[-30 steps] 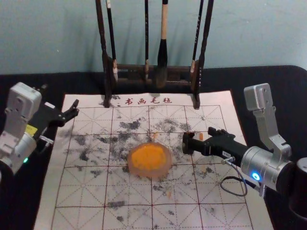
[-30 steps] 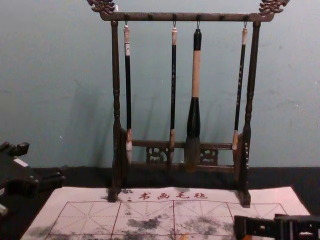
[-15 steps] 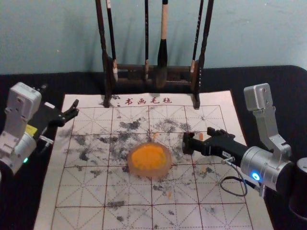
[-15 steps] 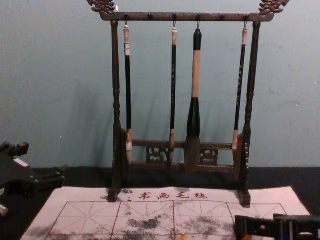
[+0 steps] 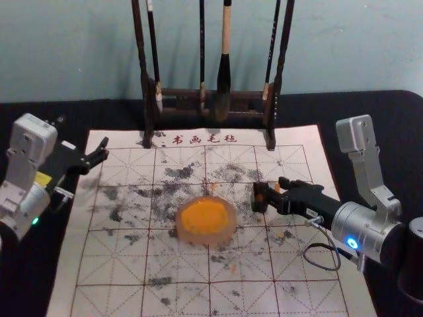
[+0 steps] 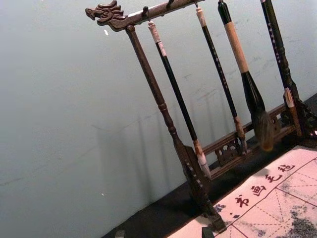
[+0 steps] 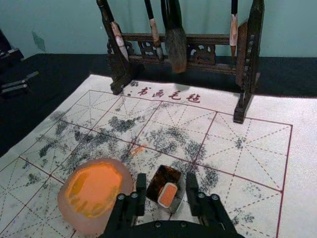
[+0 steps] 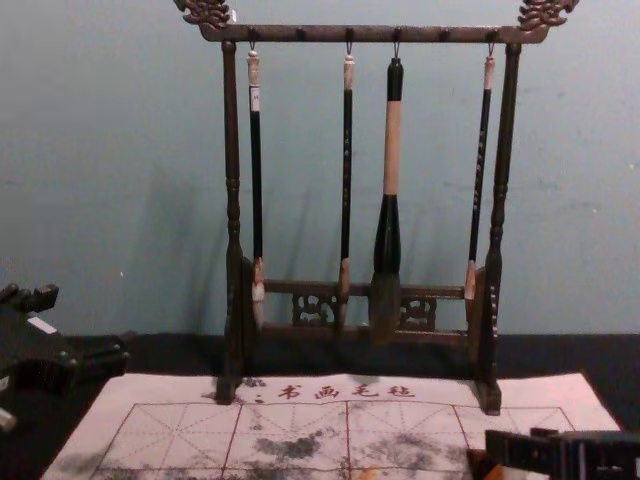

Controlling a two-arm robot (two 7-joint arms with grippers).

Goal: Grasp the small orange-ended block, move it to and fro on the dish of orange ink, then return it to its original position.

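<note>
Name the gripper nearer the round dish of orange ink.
Right. The right gripper sits just right of the dish; the left gripper is farther, by the far-left corner of the white gridded mat.

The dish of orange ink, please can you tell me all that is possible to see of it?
The dish is rounded and pale pinkish, perhaps frosted glass or stone. Bright orange ink covers most of its middle unevenly, with yellower patches, leaving a pale rim. It lies flat on the gridded mat, around the middle, among black smudges. The right hand is to its right; in the head view, a gap separates them.
</note>
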